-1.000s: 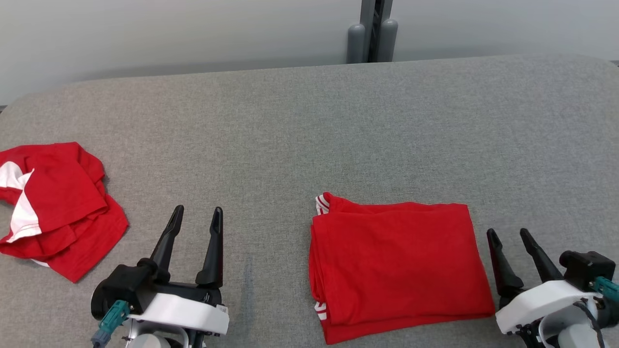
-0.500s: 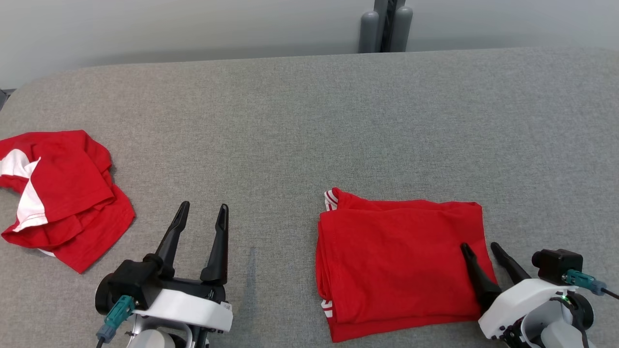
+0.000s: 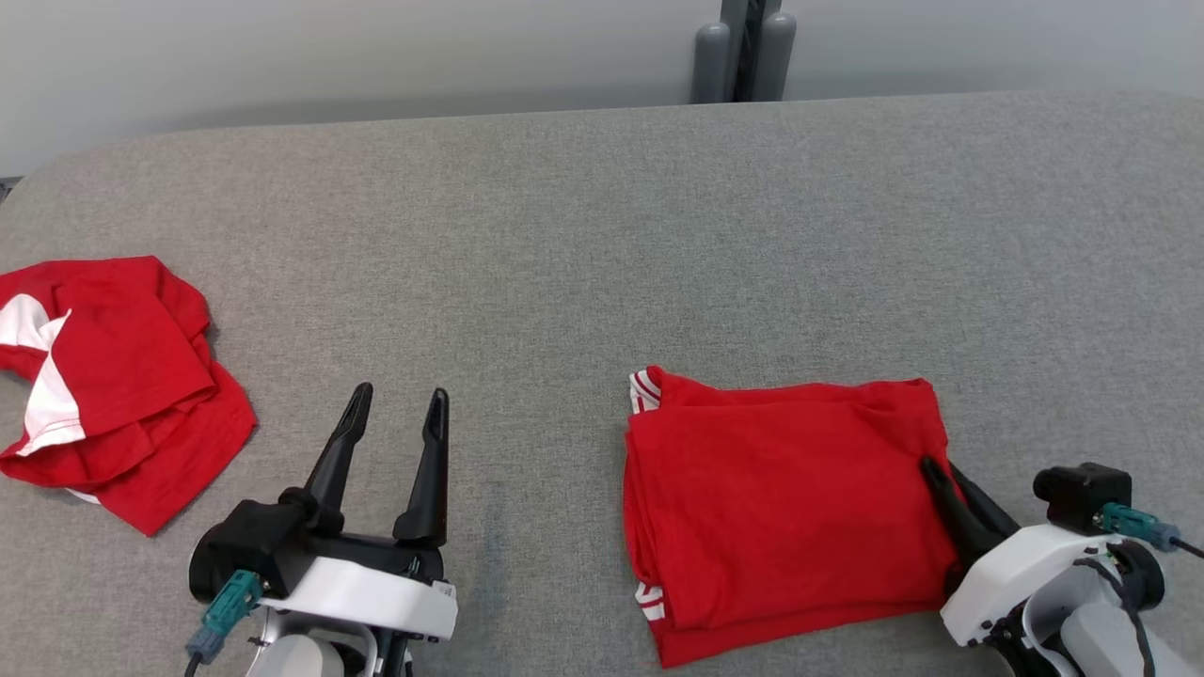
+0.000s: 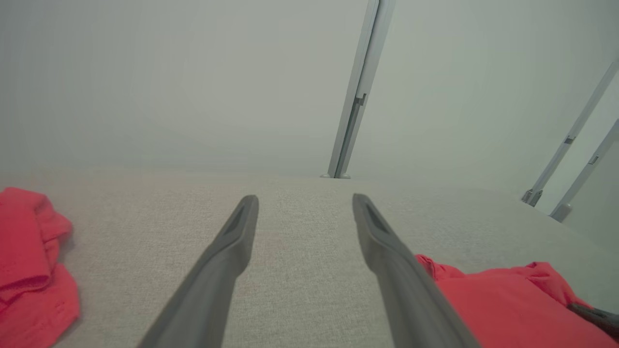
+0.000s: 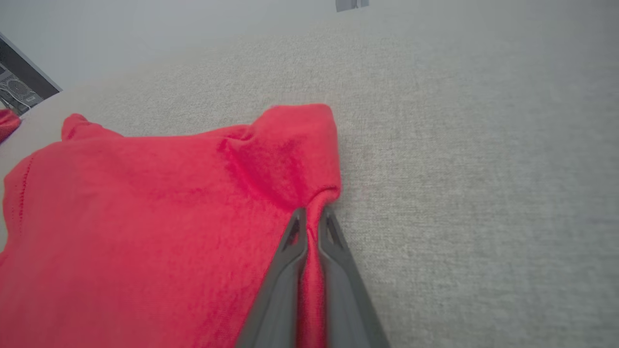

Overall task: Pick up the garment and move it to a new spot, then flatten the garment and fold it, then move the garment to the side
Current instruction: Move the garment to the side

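The folded red garment [image 3: 781, 508] lies on the grey table, right of centre and near the front edge. My right gripper [image 3: 941, 467] is shut on its right edge, and the cloth puckers up around the pinch. In the right wrist view a fold of the garment [image 5: 145, 217] runs between the closed fingers of that gripper [image 5: 312, 215]. Over bare table to the garment's left, my left gripper [image 3: 401, 395] stands open and holds nothing. The left wrist view shows those spread fingers [image 4: 304, 200] with the garment [image 4: 508, 304] at the lower right.
A second red garment with white panels [image 3: 113, 385] lies crumpled at the table's left edge, also in the left wrist view [image 4: 29, 266]. The grey fabric table [image 3: 564, 235] stretches back to a pale wall with grey posts [image 3: 738, 52].
My right gripper moved left from beside the garment onto its right edge and shut on it, bunching the cloth. The left gripper kept its place. The head camera shifted slightly.
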